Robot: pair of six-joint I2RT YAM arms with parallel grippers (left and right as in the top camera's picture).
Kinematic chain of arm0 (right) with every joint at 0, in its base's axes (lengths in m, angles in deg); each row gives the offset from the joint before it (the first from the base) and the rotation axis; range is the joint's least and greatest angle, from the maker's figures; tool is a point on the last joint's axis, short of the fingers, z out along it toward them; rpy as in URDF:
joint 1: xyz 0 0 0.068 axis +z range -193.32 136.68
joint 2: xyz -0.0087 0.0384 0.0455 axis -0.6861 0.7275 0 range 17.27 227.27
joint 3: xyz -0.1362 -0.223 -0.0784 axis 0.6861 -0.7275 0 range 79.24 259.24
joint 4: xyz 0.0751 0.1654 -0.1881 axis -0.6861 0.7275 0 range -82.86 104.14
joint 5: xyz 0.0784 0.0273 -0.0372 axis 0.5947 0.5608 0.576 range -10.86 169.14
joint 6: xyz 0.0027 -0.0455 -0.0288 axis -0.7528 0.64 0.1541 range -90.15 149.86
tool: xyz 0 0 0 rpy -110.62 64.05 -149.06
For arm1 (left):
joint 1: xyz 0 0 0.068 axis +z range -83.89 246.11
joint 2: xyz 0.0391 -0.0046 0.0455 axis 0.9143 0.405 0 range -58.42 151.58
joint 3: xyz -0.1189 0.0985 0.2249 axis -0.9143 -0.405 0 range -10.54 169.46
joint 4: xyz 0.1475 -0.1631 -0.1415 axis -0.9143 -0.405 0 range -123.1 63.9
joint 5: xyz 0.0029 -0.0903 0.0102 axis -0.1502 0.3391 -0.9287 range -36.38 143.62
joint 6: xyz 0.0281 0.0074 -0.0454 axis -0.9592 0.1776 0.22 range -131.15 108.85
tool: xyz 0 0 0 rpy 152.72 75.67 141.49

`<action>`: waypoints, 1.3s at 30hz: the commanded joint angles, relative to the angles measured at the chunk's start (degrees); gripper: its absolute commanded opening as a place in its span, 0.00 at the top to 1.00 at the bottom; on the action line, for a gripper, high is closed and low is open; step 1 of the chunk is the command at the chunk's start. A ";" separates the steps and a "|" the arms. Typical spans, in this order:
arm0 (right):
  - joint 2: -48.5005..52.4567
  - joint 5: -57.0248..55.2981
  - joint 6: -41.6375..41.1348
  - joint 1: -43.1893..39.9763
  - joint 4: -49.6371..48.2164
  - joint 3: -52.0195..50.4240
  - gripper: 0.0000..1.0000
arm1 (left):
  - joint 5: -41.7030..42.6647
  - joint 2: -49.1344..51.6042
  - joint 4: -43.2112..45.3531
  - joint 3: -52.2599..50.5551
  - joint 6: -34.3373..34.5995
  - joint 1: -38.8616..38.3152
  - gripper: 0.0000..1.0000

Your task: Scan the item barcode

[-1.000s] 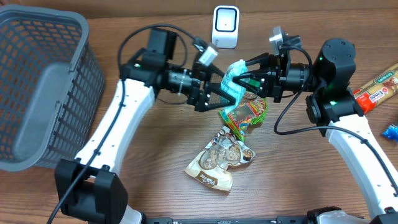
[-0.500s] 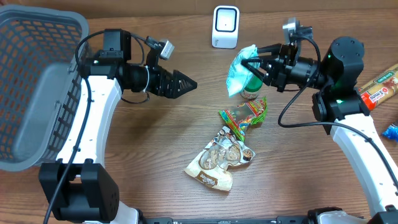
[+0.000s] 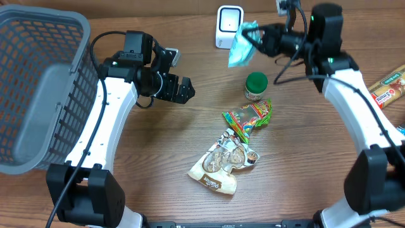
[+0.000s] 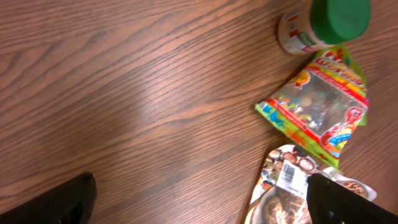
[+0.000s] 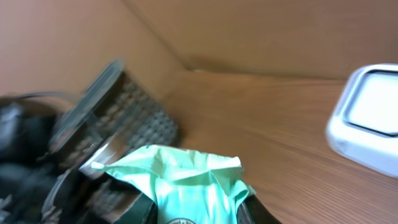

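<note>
My right claw [image 3: 252, 39] grasps the mint-green packet [image 3: 239, 54] just beside the white scanner [image 3: 229, 26], so pickup looks done, the scan itself pending; my left claw [image 3: 182, 90] hangs released, empty.

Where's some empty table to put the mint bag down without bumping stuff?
Bare wood lies between the left arm and the brown packet, and again between the candy bag and the right arm. The middle is crowded: green-lidded jar, candy bag and brown packet sit close together. The scanner stands at the far edge.
</note>
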 commanded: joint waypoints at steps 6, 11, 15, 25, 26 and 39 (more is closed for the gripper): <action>8.04 -22.45 9.70 3.63 11.26 18.51 0.96 | -2.01 3.72 -0.81 0.81 1.79 -1.53 0.00; 14.21 -24.59 9.86 4.66 12.83 26.10 0.96 | -4.24 8.59 -0.87 0.81 1.97 -4.94 0.00; 18.58 -25.99 9.42 4.66 13.20 30.51 0.96 | -4.22 11.96 -0.81 0.81 1.99 -7.41 0.00; 25.03 -30.21 8.15 4.66 7.45 33.42 0.97 | -4.22 14.38 -0.63 0.81 1.99 -10.99 0.00; 25.33 -30.16 7.54 4.66 6.60 33.42 0.96 | -4.20 14.38 -0.72 0.81 1.99 -11.10 0.00; 33.16 -34.47 6.19 6.71 2.60 39.87 0.96 | -3.93 14.38 -0.85 0.83 2.40 -11.61 0.00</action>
